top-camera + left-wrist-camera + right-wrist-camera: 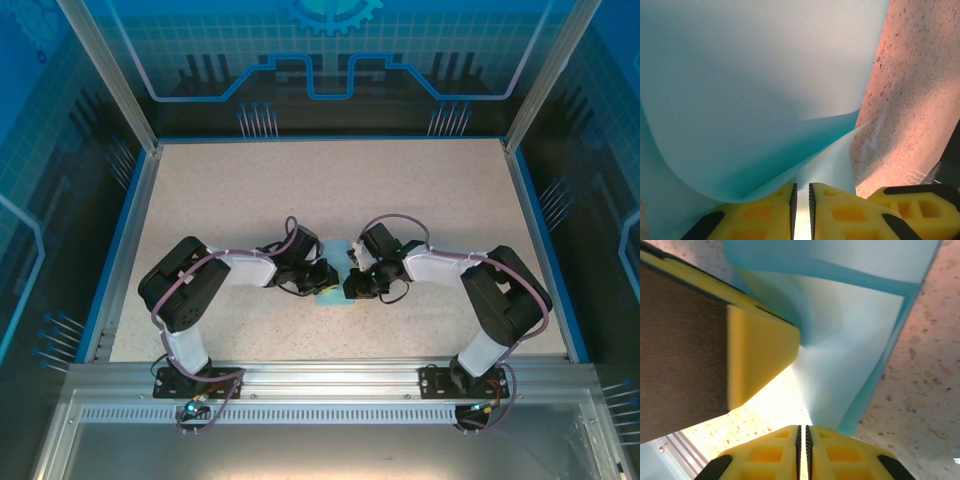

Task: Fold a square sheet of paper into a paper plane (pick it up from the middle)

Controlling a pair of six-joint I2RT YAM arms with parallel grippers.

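Note:
The square sheet of paper (pixel 331 295) is light blue and lies between my two grippers at the table's middle. In the left wrist view the sheet (pixel 750 90) curls up in a big arch. A fold of it runs down into my left gripper (pixel 801 189), which is part open. My right gripper (pixel 801 429) is part open at the sheet's (pixel 850 355) near edge, where the paper bends up off the table. One yellow finger of the left gripper (pixel 757 352) stands close on its left. From above, the left gripper (pixel 325 278) and the right gripper (pixel 352 283) nearly touch.
The speckled beige table (pixel 330 190) stretches wide behind the grippers and to both sides. A blue rim and metal frame posts (pixel 110 80) bound it. The aluminium rail (pixel 320 375) with both arm bases runs along the near edge.

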